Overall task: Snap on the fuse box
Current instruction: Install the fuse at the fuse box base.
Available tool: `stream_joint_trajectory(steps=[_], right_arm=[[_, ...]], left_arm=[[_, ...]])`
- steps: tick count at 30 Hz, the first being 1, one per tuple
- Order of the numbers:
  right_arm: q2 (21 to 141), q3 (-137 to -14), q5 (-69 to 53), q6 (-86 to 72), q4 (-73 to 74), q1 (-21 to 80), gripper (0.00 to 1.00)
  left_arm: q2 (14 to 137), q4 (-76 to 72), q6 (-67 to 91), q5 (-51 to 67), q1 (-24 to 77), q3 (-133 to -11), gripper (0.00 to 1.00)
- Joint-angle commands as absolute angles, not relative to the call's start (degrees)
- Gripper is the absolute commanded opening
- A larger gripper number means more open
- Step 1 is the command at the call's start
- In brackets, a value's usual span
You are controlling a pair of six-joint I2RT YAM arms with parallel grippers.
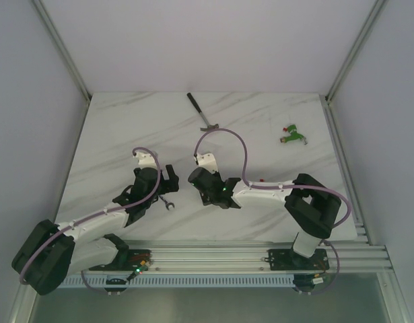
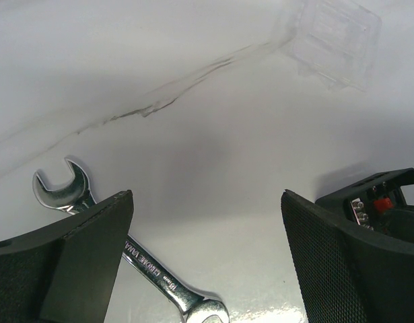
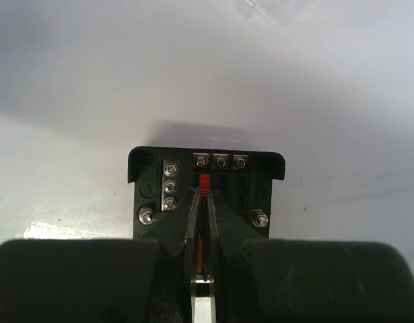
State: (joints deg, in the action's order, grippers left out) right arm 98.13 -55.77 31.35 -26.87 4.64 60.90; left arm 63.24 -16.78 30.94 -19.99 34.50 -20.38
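Observation:
The fuse box (image 3: 145, 172) is a small black box with screw terminals, standing on the white table right under my right gripper (image 3: 205, 196). That gripper is shut on a small red fuse (image 3: 204, 182), held upright over the slots in the box's top. From above, the right gripper (image 1: 217, 192) covers most of the box. My left gripper (image 2: 207, 202) is open and holds nothing; it hangs just left of the fuse box (image 2: 385, 192), over a silver wrench. A clear plastic cover (image 2: 338, 37) lies beyond both grippers.
A silver wrench (image 2: 156, 276) lies under the left gripper's left finger, also seen from above as the wrench (image 1: 167, 205). A long-handled tool (image 1: 201, 111) lies at the back, a green-and-red connector (image 1: 293, 134) at the back right, and a tiny red fuse (image 1: 262, 180) near the right arm.

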Motion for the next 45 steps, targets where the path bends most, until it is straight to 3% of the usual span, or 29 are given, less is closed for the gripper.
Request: stream_joint_trajectory(steps=[1, 7, 27, 45], right_arm=[[98.2, -56.0, 33.0, -29.5, 4.9, 61.4, 0.04], [96.7, -55.8, 31.9, -28.9, 5.6, 61.3, 0.18], [95.1, -61.0, 29.6, -27.0, 10.3, 61.2, 0.38], [99.2, -68.1, 21.3, -28.3, 19.6, 56.2, 0.27]], left_arm=[[62.8, -16.9, 30.5, -20.2, 34.2, -19.8, 1.0], [62.8, -17.0, 30.6, -19.9, 34.2, -19.8, 1.0], [61.9, -16.9, 30.6, -19.1, 34.2, -19.7, 1.0], [61.5, -16.9, 30.3, -18.7, 34.2, -19.6, 1.0]])
